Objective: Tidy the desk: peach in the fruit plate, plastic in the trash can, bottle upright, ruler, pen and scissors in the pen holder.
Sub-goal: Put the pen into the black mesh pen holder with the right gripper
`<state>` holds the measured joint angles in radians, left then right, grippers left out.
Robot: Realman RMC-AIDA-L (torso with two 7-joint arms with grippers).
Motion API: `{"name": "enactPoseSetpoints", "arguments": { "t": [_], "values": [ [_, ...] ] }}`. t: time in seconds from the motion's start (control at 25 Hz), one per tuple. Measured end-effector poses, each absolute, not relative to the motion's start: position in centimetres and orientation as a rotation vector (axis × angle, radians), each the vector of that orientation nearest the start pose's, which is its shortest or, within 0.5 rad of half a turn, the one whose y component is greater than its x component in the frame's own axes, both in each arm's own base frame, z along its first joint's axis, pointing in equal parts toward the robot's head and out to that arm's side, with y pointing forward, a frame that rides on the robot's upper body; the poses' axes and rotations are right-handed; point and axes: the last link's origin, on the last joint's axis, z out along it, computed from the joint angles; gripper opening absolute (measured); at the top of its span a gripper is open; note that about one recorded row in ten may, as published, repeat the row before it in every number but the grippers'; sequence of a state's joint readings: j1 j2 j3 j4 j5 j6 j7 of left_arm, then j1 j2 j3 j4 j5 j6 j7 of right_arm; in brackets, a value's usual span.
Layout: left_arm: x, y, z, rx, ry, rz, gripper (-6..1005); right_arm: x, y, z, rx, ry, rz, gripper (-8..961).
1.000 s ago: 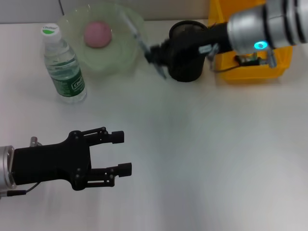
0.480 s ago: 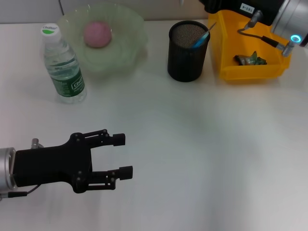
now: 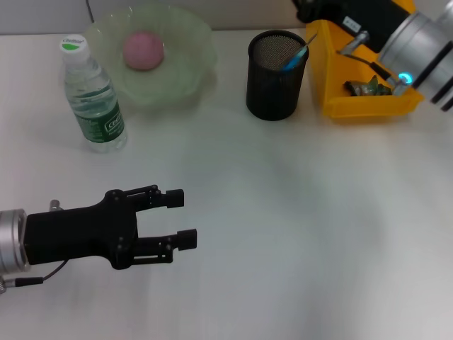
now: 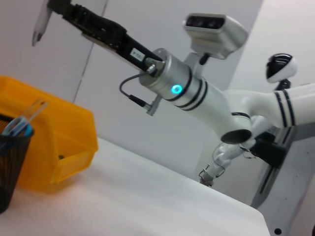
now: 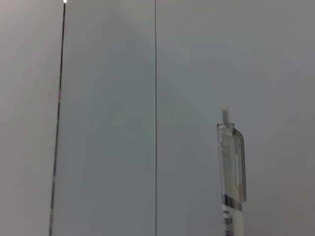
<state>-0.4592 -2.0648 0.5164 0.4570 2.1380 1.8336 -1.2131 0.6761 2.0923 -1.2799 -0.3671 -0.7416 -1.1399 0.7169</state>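
- The left gripper is hovering low over the near left part of the white tabletop, its fingers spread apart with nothing between them.
- The right arm is reaching in from the far right, above the yellow trash can; in the head view its gripper is running off the top edge.
- In the left wrist view the right gripper is raised high above the trash can, and a pen is hanging tip-down from its fingers, which are clamped on it.
- The right wrist view is showing the clear pen with its clip against a plain wall.
- The peach is sitting in the pale green fruit plate at the far left.
- The bottle is standing upright just beside the fruit plate, on its near left side.
- The black mesh pen holder is standing between the fruit plate and the trash can, with the light blue scissors and the clear ruler sticking out of it, leaning toward the trash can.
- A dark crumpled scrap is lying inside the trash can.
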Motion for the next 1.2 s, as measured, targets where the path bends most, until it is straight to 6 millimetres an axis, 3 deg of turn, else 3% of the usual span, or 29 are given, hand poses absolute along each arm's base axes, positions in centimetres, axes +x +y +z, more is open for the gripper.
{"name": "enactPoseSetpoints", "arguments": {
  "t": [0.32, 0.52, 0.76, 1.2],
  "values": [
    [-28.3, 26.6, -1.5, -2.822, -0.842, -0.955, 805, 16.1, 41.7, -4.9, -2.187, 0.281, 0.9, 135],
    [-28.3, 26.7, -1.5, -2.818, -0.842, -0.951, 805, 16.6, 42.0, -4.9, -2.158, 0.336, 0.852, 135],
    [-28.6, 26.1, -1.3, -2.803, -0.712, -0.973, 805, 17.6, 41.8, -4.8, -2.135, 0.375, 0.823, 135],
    [-30.6, 24.8, 0.7, -2.497, -0.376, -1.02, 805, 18.6, 41.4, -4.4, -2.11, 0.389, 0.81, 136]
  ]
}}
